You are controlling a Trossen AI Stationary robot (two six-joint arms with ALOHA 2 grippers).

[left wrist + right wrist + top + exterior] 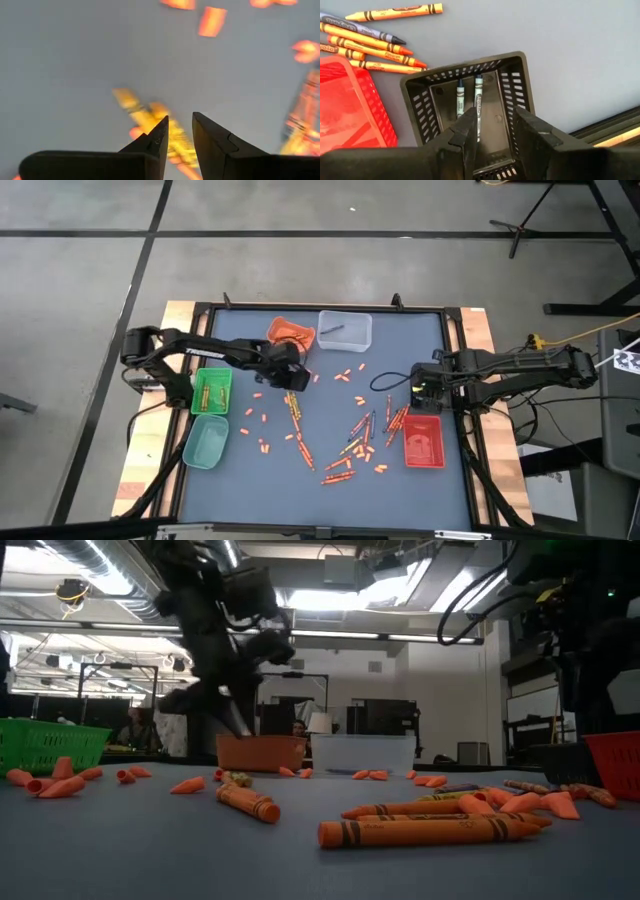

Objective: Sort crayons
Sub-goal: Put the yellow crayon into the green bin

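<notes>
Many orange and red crayons (352, 442) and short broken pieces lie scattered on the dark mat. My left gripper (296, 383) hovers above a row of orange-yellow crayons (145, 119) at mid-table, fingers slightly apart and empty; in the low view (238, 722) it points down, clear of the mat. My right gripper (495, 125) is open and empty over a black basket (465, 67) at the right. Two dark blue-grey crayons (469, 97) lie on the basket's floor.
A red basket (423, 442) stands near the right front. A green basket (211, 391) and a teal one (205, 442) stand at the left. An orange basket (290, 333) and a clear tray (345, 330) stand at the far edge. A few crayons (375, 42) lie beside the black basket.
</notes>
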